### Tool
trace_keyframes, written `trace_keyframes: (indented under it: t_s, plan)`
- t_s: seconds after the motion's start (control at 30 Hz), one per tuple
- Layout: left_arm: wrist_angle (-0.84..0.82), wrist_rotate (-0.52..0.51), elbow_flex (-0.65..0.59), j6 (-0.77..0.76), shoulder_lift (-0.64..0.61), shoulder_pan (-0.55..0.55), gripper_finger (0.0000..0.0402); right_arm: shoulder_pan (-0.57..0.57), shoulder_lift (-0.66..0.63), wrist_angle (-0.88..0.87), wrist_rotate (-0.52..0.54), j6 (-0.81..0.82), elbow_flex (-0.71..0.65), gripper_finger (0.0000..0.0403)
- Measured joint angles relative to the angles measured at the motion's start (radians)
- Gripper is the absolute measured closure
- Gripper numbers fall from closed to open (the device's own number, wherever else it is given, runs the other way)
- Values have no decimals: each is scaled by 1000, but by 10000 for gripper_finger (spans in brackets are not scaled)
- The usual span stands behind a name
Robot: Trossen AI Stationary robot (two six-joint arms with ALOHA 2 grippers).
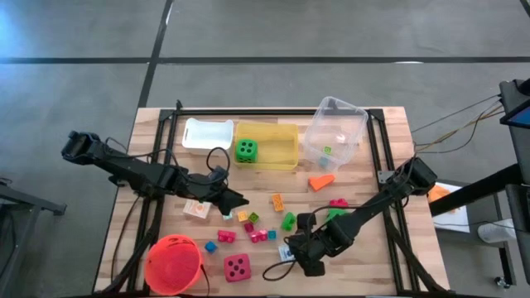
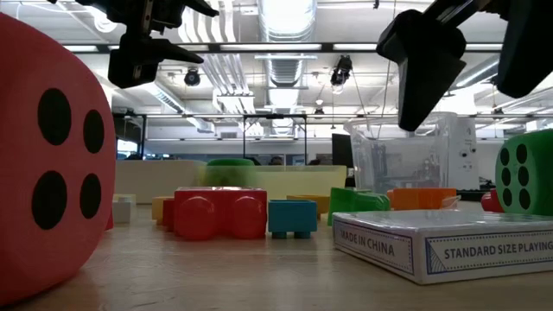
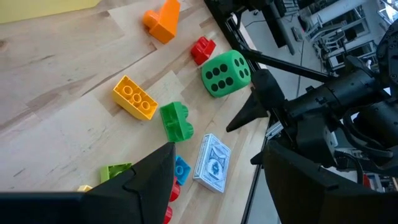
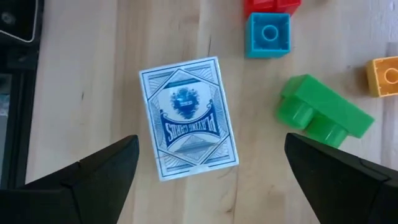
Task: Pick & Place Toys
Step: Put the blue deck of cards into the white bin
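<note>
Blue-patterned cardboard card box (image 4: pixel 188 118) lies flat beneath the spread-open, empty right gripper (image 4: pixel 211 171); closing could skid it toward the green block (image 4: pixel 323 112) at three o'clock.

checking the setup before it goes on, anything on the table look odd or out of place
One thing: a boxed deck of playing cards lies flat among the toy blocks, under the right tool, whose fingers stand wide open. It is no toy block or die. The clear bin also sits askew to the table edge.
</note>
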Motion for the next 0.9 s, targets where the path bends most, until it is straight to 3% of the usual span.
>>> trace_keyframes:
  t_s: [0.4, 0.53, 0.9]
  plan:
    - [0, 0, 0, 0, 0, 0, 170, -2, 11, 2, 56, 40, -6, 5]
    - [0, 0, 0, 0, 0, 0, 170, -6, 57, 6, -15, -64, -4, 6]
    - [0, 0, -1, 0, 0, 0, 170, -5, 168, 67, -20, -183, -2, 6]
